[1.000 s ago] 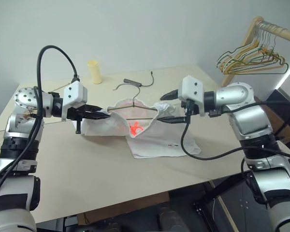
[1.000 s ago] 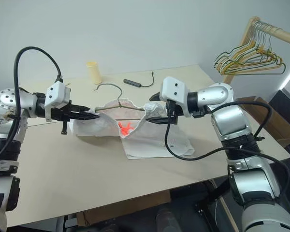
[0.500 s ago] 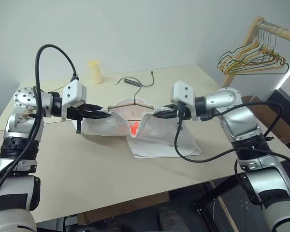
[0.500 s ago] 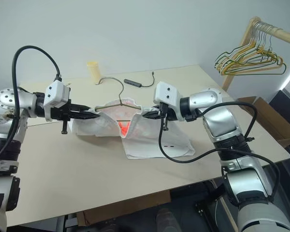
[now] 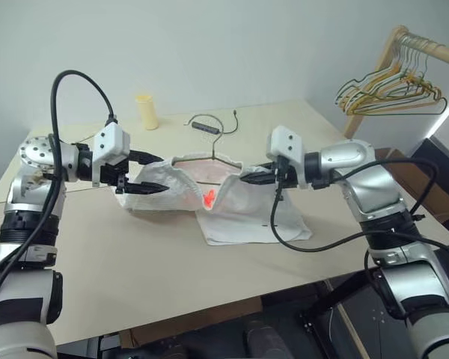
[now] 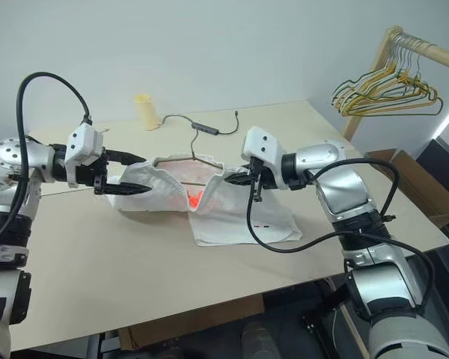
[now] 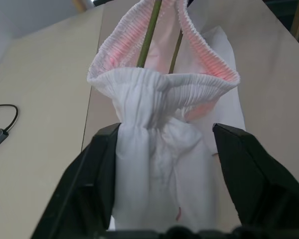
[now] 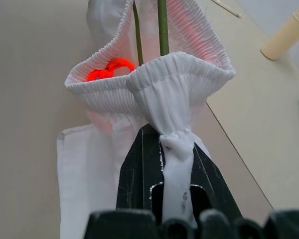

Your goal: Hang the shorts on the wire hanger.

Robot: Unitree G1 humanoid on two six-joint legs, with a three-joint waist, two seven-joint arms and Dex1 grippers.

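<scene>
The shorts [image 5: 209,196] sit mid-table [image 5: 135,262] with the wire hanger [image 5: 209,155] poking out of the waistband. Right pincer [image 5: 256,177] is clamped on the waistband's right end; left pincer [image 5: 146,173] is spread wide around the left end.

Left gripper [image 5: 151,173] fingers spread apart at the left end of the shorts [image 5: 209,198], waistband bunched between them. Right gripper [image 5: 256,173] pinches the waistband's right end. Wire hanger [image 5: 209,153] sits inside the waistband, hook poking out behind. Red mark shows inside the cloth. Shorts' legs lie on the beige surface [image 5: 135,262]. Cream cup [image 5: 146,111] and a cabled dongle [image 5: 208,126] sit at the far edge. Rack of hangers [image 5: 393,82] at far right.
</scene>
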